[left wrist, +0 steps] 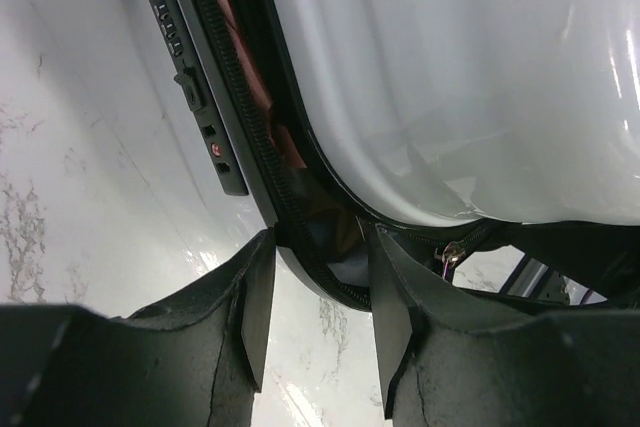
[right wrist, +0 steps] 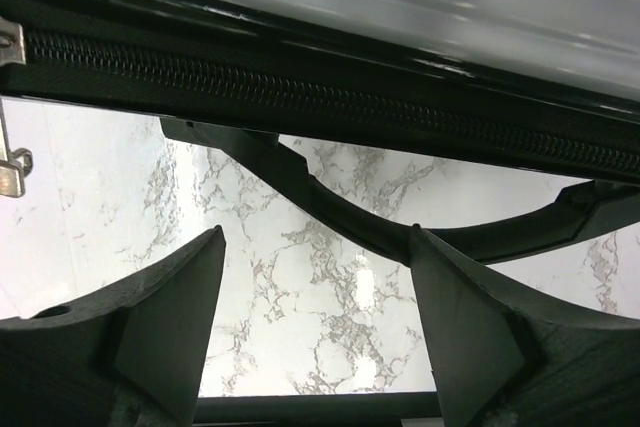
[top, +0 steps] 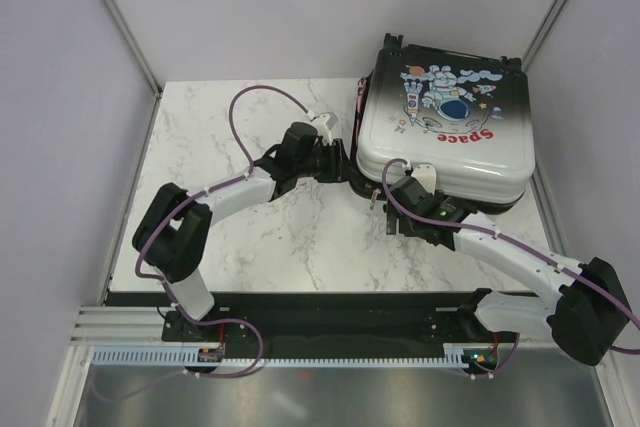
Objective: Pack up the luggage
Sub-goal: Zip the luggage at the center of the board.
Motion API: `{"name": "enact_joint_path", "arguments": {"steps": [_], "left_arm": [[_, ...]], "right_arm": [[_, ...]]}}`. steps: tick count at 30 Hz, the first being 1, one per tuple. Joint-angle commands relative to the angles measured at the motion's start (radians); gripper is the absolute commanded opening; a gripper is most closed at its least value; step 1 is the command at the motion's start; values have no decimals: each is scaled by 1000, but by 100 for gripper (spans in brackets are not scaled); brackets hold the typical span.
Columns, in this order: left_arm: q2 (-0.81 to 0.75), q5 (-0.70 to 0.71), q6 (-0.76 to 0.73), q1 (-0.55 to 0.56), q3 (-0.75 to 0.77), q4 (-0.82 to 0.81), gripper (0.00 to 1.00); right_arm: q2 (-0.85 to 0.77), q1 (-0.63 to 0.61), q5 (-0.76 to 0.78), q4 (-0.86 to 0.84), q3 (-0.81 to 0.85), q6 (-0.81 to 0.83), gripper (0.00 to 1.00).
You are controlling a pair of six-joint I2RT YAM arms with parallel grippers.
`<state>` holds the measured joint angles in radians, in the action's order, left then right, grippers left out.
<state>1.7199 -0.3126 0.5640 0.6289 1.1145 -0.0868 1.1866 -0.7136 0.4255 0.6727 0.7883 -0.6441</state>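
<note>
The luggage (top: 445, 122), with a black-to-white shell and an astronaut and red "Space" print, lies flat at the back right of the table with its printed lid up. In the left wrist view its zip seam gapes at the corner and reddish and blue contents (left wrist: 268, 117) show inside. My left gripper (top: 347, 169) is open at the luggage's near left corner. Its fingertips straddle the black zipper rim (left wrist: 330, 277) without closing on it (left wrist: 320, 247). My right gripper (top: 392, 209) is open and empty (right wrist: 315, 247) just under the luggage's front edge, below the zipper track (right wrist: 300, 97).
A combination lock (left wrist: 190, 87) sits on the luggage's side. Metal zipper pulls hang at the seam (left wrist: 452, 255) and at the left of the right wrist view (right wrist: 12, 172). A curved black strip (right wrist: 340, 212) crosses under the shell. White marble table (top: 250, 247) spreads left and front; grey walls enclose it.
</note>
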Motion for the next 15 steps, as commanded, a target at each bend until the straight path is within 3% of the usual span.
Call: {"name": "enact_joint_path", "arguments": {"steps": [1, 9, 13, 14, 15], "left_arm": [[-40, 24, 10, 14, 11, -36, 48], [53, 16, -26, 23, 80, 56, 47], [93, 1, -24, 25, 103, 81, 35], [96, 1, -30, 29, 110, 81, 22], [96, 4, -36, 34, 108, 87, 19]], "right_arm": [[-22, 43, -64, 178, -35, -172, 81], [-145, 43, 5, 286, 26, -215, 86], [-163, 42, -31, 260, 34, -184, 85], [-169, 42, -42, 240, 32, -163, 85], [-179, 42, -59, 194, 35, -158, 85]]}}
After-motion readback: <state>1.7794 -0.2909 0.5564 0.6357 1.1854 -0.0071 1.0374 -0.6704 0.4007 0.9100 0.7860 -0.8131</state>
